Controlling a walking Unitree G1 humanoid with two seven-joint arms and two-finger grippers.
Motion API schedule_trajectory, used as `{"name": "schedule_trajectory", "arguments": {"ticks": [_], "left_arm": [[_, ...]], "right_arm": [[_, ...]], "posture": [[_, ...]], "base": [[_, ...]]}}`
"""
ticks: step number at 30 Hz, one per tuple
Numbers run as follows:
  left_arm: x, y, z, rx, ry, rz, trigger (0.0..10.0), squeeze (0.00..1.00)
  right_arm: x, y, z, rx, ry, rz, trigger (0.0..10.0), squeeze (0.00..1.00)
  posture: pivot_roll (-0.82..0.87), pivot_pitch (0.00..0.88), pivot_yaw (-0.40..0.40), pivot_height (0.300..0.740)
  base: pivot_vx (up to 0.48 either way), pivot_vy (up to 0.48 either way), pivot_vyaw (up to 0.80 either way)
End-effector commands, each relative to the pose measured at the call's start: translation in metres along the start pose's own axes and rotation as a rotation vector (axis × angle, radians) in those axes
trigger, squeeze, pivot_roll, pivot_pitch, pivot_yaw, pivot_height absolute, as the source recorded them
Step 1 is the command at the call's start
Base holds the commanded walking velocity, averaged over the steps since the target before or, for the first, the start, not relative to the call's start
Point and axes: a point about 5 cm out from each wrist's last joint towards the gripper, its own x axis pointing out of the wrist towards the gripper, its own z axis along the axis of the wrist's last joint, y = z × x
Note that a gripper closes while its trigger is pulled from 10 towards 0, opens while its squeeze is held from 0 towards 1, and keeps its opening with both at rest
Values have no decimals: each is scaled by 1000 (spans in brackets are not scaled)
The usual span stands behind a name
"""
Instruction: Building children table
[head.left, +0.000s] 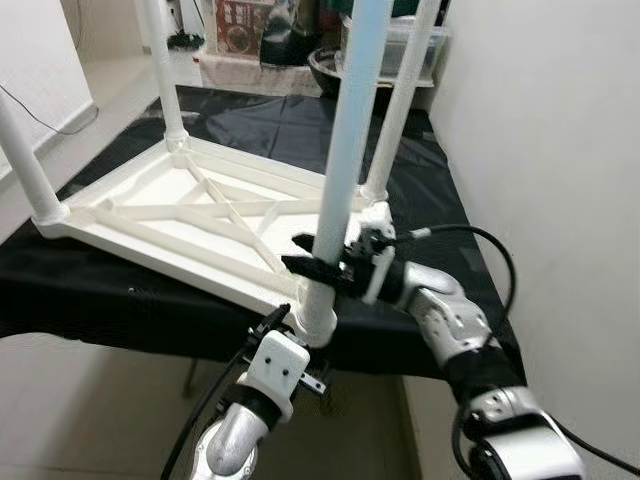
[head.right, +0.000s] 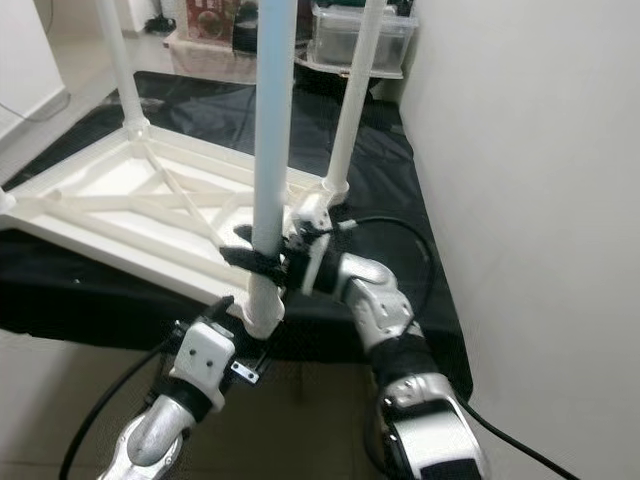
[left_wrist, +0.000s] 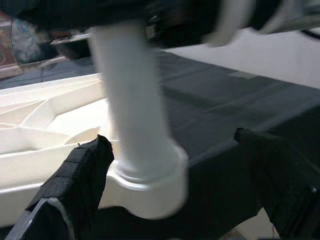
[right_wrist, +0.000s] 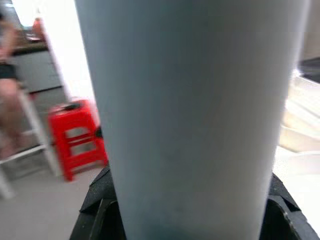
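Both grippers work: my right gripper (head.left: 318, 266) clamps the leg (head.left: 345, 150); my left gripper (left_wrist: 175, 170), spread wide, flanks its socket (left_wrist: 150, 187).

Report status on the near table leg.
Right gripper shut on near leg, leg upright in corner socket. Left gripper open, fingers straddling socket. Tabletop upside down on black cloth.

Silver jointed arms are seen, each ended by a white wrist block, black-fingered pincer and black cables.
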Motion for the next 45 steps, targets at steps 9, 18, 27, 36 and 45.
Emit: {"name": "schedule_trajectory", "arguments": {"ticks": [9,18,27,36,45], "left_arm": [[-1,-1,-3,-1,16,-4,10000,0],[0,-2,-3,1,15,-6,10000,0],[0,-1,-4,-1,18,-6,10000,0],[-1,-2,-5,-2,20,-6,10000,0],[-2,-2,-5,-2,21,-9,10000,0]], "right_arm": [[-64,-73,-6,69,-32,-1184,0,0],[-84,-65,-18,129,-58,-1567,0,0],[-37,-55,-6,119,-192,-1224,10000,1000],[-14,-37,14,185,-234,-542,10000,0],[-25,-1,5,131,-52,53,10000,0]], "posture": [[102,87,-88,740],[102,86,-86,740],[98,80,-87,740],[97,72,-86,740],[104,61,-88,740]], "base": [[0,0,0],[0,0,0],[0,0,0],[0,0,0],[0,0,0]]}}
